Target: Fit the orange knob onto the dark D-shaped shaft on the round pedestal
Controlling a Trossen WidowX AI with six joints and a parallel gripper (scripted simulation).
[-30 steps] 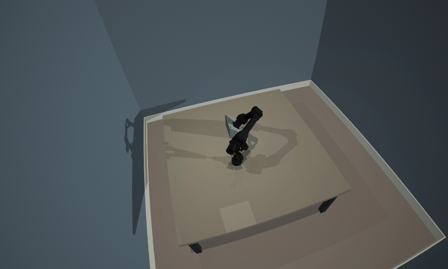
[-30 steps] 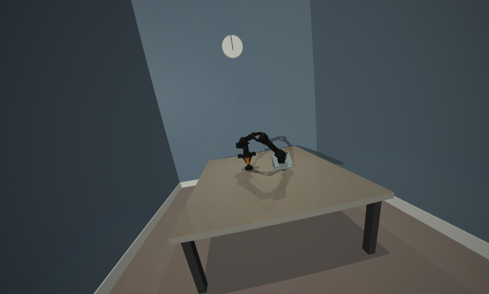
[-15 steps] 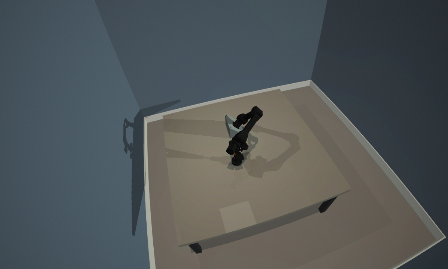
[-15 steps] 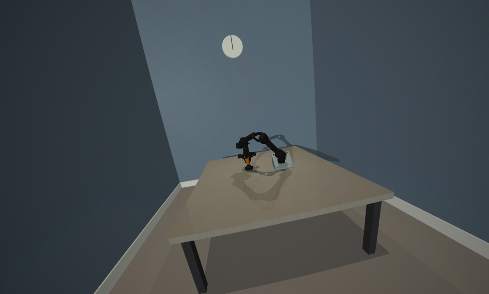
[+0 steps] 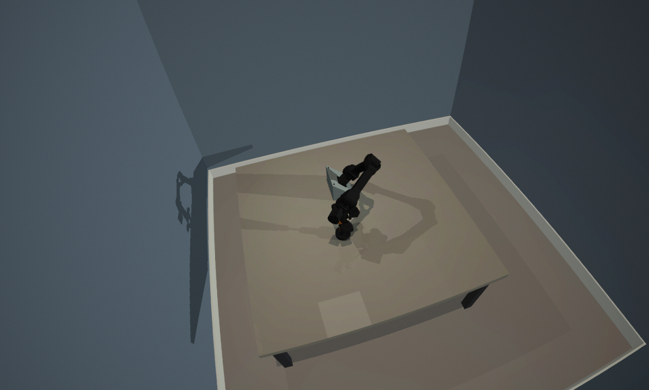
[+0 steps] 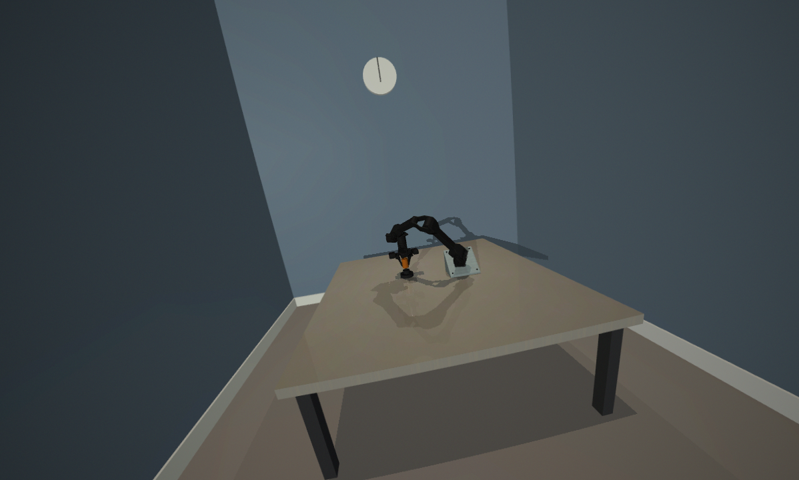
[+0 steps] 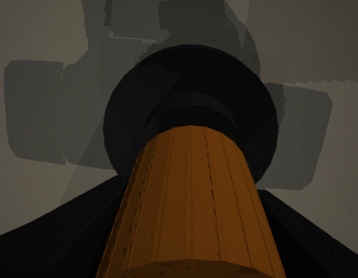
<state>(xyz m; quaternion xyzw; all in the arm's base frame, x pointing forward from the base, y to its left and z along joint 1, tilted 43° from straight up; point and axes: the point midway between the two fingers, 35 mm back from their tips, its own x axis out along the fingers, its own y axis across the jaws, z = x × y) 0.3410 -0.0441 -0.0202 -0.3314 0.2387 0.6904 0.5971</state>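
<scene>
The orange knob [image 6: 405,263] [image 7: 194,201] is ribbed and upright. My gripper [image 6: 405,263] [image 7: 190,196] is shut on it, one dark finger on each side. The dark round pedestal [image 5: 342,234] [image 6: 406,274] [image 7: 124,112] stands on the table directly under the knob. In the wrist view the knob's lower end overlaps the pedestal's raised middle. The shaft is hidden by the knob, so its flat side and the knob's hole do not show. Whether the knob touches the pedestal's top cannot be told. In the top view only a small bit of orange shows beside the arm.
The arm's pale slanted base plate [image 5: 333,189] [image 6: 473,267] stands on the table [image 5: 414,242] [image 6: 509,310], near the pedestal. The arm arches from it over to the pedestal. A pale square [image 5: 344,312] lies at the table's edge in the top view. Shadows of the arm cross the table.
</scene>
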